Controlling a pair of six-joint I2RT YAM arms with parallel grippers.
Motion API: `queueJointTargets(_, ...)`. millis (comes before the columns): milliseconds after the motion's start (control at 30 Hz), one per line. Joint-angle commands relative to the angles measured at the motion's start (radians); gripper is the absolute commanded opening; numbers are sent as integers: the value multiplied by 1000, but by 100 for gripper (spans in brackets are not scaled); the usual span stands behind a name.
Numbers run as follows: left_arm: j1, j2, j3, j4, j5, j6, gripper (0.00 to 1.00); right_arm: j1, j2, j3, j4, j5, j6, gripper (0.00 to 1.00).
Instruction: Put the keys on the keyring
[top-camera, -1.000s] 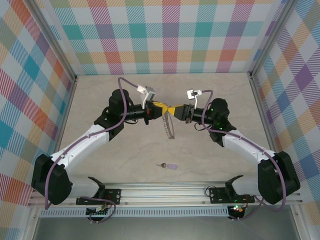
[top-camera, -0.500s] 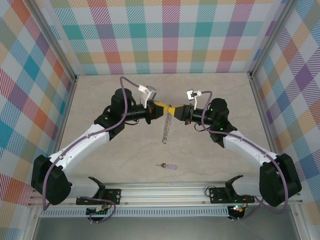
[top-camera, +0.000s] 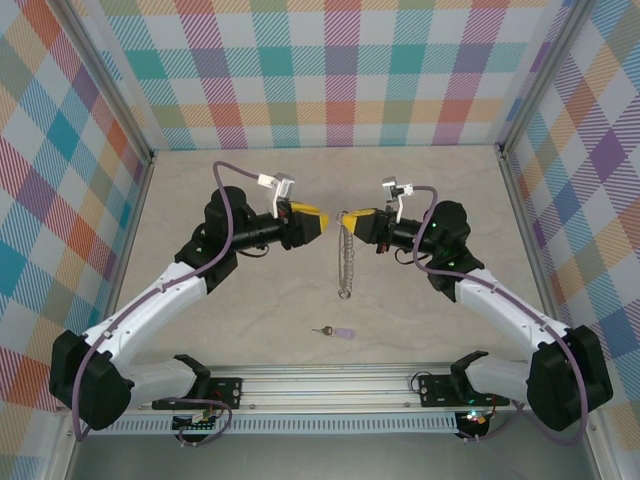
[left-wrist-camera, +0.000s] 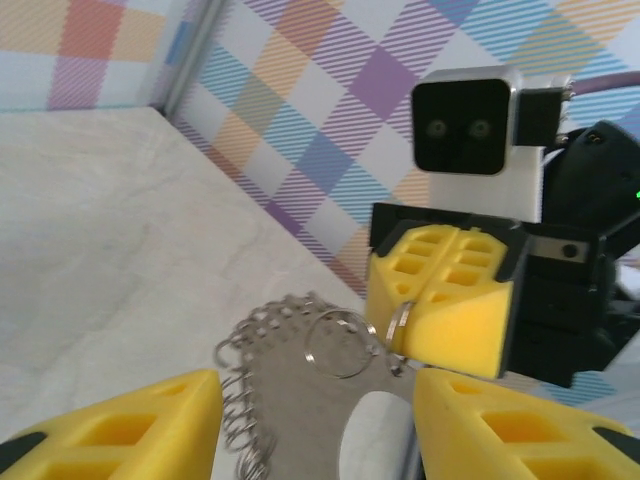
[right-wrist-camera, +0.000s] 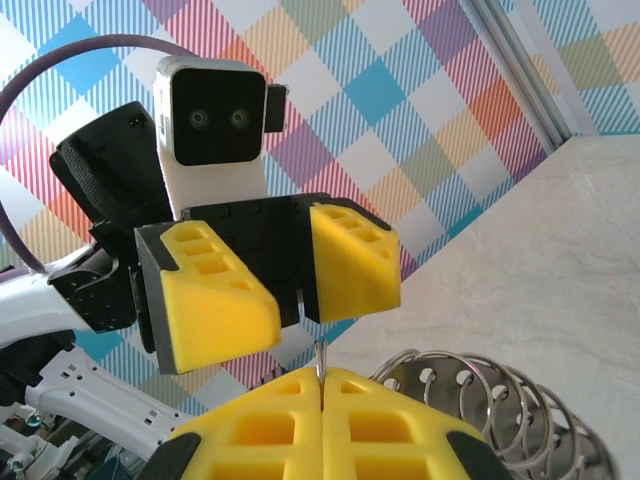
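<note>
My left jaws have let go of the keyring (top-camera: 345, 265) and drawn back, standing wide, so my right jaws, pinched shut on its rim, alone dangle it above the desk (top-camera: 260, 320), freeing my left to take a new grip on the keyring.

no lettering, label, brand mark or number can be read on any surface in these views.
</note>
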Motion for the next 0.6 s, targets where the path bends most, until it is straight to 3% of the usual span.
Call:
queueJointTargets(0, 1, 0, -29, 159, 89, -110, 47, -2, 19, -18, 152, 16, 64, 0)
queueJointTargets(233, -10, 15, -55, 248, 79, -160, 35, 0, 67, -33, 264, 26, 145, 0)
queueJointTargets(567, -12, 65, -52, 310, 68, -204, 33, 1, 91, -35, 331, 41, 196, 0)
